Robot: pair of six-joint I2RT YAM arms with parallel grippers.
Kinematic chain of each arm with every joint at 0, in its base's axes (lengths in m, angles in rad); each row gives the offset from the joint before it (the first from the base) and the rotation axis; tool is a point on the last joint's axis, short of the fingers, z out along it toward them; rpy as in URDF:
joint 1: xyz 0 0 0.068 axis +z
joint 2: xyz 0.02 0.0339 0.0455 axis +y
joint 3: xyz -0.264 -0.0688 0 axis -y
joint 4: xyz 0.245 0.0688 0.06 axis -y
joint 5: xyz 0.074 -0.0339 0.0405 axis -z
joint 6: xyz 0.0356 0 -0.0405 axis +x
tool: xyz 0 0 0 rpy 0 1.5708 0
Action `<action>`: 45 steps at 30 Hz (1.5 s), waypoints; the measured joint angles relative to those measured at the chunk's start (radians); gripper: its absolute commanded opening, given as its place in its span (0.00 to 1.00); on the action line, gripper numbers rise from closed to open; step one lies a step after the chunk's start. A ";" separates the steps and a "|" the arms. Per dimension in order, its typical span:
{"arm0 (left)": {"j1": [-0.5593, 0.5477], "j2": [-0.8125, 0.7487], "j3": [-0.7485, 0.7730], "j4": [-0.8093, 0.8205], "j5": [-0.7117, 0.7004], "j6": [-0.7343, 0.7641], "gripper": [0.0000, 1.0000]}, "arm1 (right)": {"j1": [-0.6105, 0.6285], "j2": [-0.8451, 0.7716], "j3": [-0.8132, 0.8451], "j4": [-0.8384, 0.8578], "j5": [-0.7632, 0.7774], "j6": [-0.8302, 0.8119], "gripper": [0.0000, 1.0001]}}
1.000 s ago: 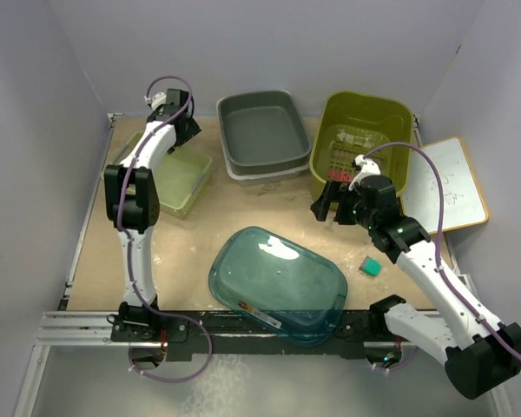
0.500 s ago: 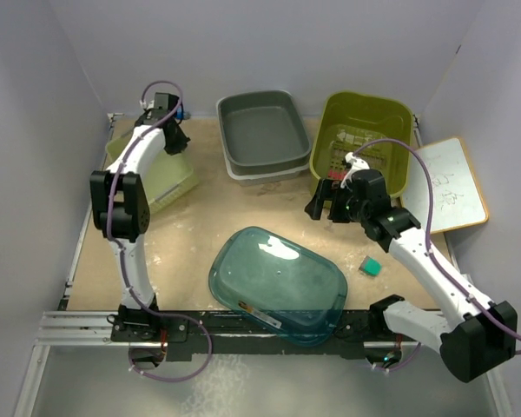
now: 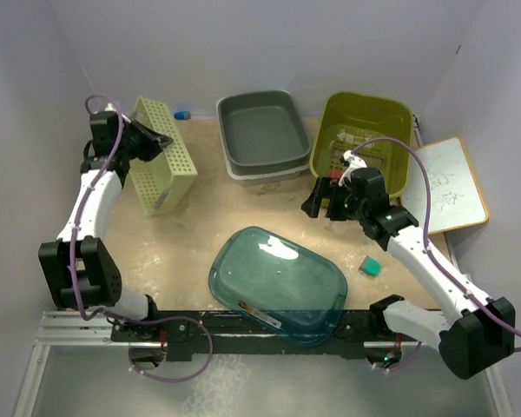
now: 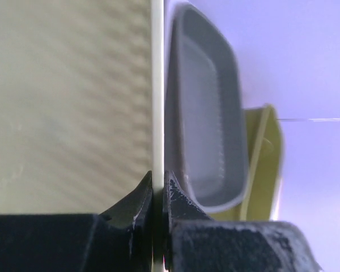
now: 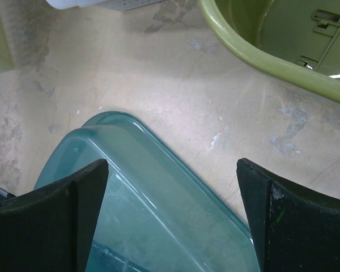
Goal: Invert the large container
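Left gripper (image 3: 148,139) (image 4: 157,178) had its jaws clamped on the thin rim of the pale green basket (image 3: 165,161) (image 4: 73,102), which stood tipped on its side at the desk's (image 3: 208,217) far left. Right gripper (image 3: 321,204) (image 5: 171,164) hung with jaws wide apart over the teal tub (image 3: 278,282) (image 5: 136,187), which was lying bottom-up near the front.

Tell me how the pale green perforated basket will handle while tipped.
The pale green basket looks light yet fairly stiff: thin perforated plastic held by one rim. On its side, it probably topples if released. The left gripper pinches only that rim, so it may pivot.
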 measured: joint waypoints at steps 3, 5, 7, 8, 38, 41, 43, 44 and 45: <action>0.011 -0.029 -0.159 0.219 0.133 -0.154 0.00 | 0.000 0.000 0.000 0.008 0.000 0.000 0.97; 0.008 -0.030 -0.237 0.346 0.201 -0.249 0.00 | 0.000 0.000 0.000 0.008 -0.001 -0.001 0.97; 0.004 -0.036 -0.304 0.466 0.252 -0.342 0.00 | 0.000 0.000 0.000 0.008 -0.002 -0.001 0.97; 0.003 -0.041 -0.330 0.510 0.270 -0.377 0.00 | 0.000 0.000 0.000 0.008 -0.003 -0.001 0.97; 0.153 0.319 -0.844 1.850 0.536 -1.202 0.40 | 0.000 -0.024 0.000 0.029 -0.005 -0.001 0.97; 0.205 0.337 -0.893 1.838 0.550 -1.168 0.55 | 0.000 -0.018 0.000 0.029 -0.005 -0.001 0.97; 0.219 0.327 -0.905 1.782 0.557 -1.107 0.58 | 0.000 -0.011 0.000 0.029 -0.005 -0.001 0.97; 0.221 0.309 -0.905 1.714 0.558 -1.046 0.60 | 0.000 -0.009 0.000 0.029 -0.005 -0.001 0.97; 0.222 0.275 -0.904 1.613 0.557 -0.970 0.64 | 0.000 -0.005 0.000 0.029 -0.006 -0.001 0.97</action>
